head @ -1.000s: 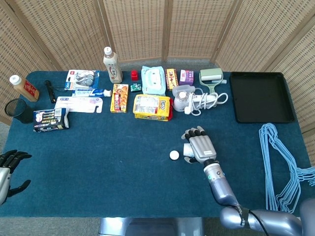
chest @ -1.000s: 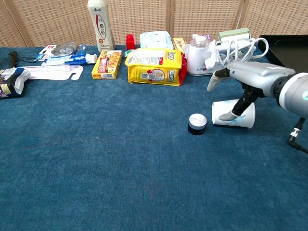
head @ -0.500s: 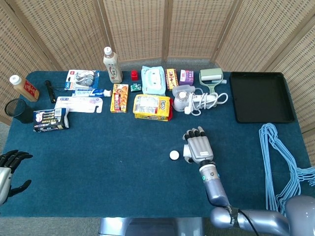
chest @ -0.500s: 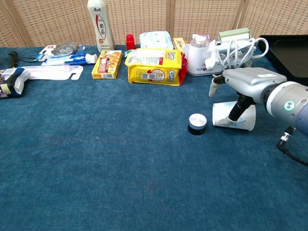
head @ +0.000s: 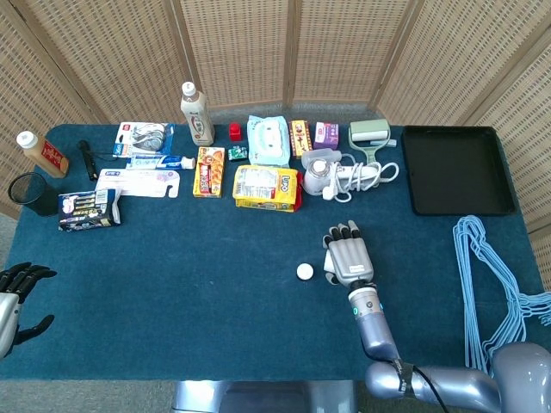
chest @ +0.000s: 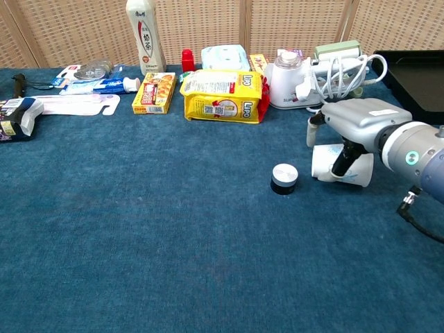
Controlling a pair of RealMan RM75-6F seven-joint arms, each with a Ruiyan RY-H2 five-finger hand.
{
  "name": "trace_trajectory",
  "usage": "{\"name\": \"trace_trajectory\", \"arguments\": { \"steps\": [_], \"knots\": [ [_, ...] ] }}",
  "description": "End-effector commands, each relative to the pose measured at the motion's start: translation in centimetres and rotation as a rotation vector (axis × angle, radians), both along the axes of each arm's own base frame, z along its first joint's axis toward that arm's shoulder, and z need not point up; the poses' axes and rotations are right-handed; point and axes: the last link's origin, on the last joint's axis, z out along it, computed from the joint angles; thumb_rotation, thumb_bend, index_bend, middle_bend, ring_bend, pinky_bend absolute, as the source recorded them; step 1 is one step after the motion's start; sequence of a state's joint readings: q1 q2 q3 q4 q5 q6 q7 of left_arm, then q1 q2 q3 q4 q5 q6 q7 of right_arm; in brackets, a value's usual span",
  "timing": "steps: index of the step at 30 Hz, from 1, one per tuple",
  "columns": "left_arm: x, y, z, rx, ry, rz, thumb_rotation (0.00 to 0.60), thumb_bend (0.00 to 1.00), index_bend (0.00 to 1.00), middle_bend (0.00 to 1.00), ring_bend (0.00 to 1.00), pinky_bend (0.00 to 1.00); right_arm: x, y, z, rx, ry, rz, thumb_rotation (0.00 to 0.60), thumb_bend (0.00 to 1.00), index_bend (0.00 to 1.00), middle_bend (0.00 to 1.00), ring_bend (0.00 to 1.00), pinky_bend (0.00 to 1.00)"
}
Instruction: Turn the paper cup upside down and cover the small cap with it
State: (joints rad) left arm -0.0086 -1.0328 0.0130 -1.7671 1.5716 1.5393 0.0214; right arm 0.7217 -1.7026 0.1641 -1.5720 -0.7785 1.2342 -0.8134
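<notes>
The white paper cup (chest: pixel 327 166) lies on its side on the blue tablecloth, base toward the left, with that end tipped up a little. My right hand (chest: pixel 361 121) lies over it, thumb on the near side and fingers curled behind, gripping it. From the head view the right hand (head: pixel 348 256) hides nearly all of the cup. The small cap (chest: pixel 284 178), silver-topped with a dark side, stands just left of the cup, also visible as the white cap (head: pixel 305 271). My left hand (head: pixel 15 297) hangs at the table's near left edge, fingers apart, holding nothing.
Behind the cup stand a yellow snack packet (chest: pixel 222 94) and a white appliance with a coiled cord (chest: pixel 295 82). A row of boxes, tubes and a bottle (head: pixel 196 114) fills the far side. A black tray (head: pixel 456 169) and blue hangers (head: pixel 491 284) lie to the right.
My right hand has closed further around the cup. The cup has shifted slightly right and its base end has risen. The cap and left hand have not moved.
</notes>
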Motion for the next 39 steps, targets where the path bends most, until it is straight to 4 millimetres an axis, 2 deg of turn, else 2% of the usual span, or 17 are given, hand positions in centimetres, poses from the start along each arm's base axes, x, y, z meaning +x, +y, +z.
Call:
{"name": "trace_trajectory", "arguments": {
  "steps": [1,10,22,37,39],
  "knots": [
    [-0.1,0.0,0.0,0.000,0.001,0.003,0.600,0.18,0.28,0.28,0.17,0.18,-0.1,-0.1,0.1,-0.005,0.007,-0.003,0.562,0.24,0.38,0.21,0.14,0.06],
    [-0.1,0.1,-0.1,-0.003,-0.001,-0.002,0.600,0.18,0.28,0.28,0.17,0.18,-0.1,0.0,0.2,-0.007,0.027,-0.007,0.562,0.24,0.39,0.22,0.14,0.07],
    [-0.1,0.1,0.0,-0.001,-0.001,-0.005,0.600,0.18,0.28,0.28,0.17,0.18,-0.1,0.0,0.8,-0.017,0.002,-0.008,0.559,0.25,0.49,0.25,0.15,0.08],
    [-0.1,0.0,0.1,0.000,0.003,-0.003,0.600,0.18,0.28,0.28,0.17,0.18,1.8,-0.5,3.7,0.052,-0.478,-0.163,0.559,0.25,0.49,0.25,0.16,0.08],
    [0.0,0.0,0.1,0.000,0.004,-0.003,0.600,0.18,0.28,0.28,0.17,0.18,2.1,-0.4,3.9,0.066,-0.586,-0.198,0.561,0.25,0.49,0.26,0.16,0.08]
  ]
}}
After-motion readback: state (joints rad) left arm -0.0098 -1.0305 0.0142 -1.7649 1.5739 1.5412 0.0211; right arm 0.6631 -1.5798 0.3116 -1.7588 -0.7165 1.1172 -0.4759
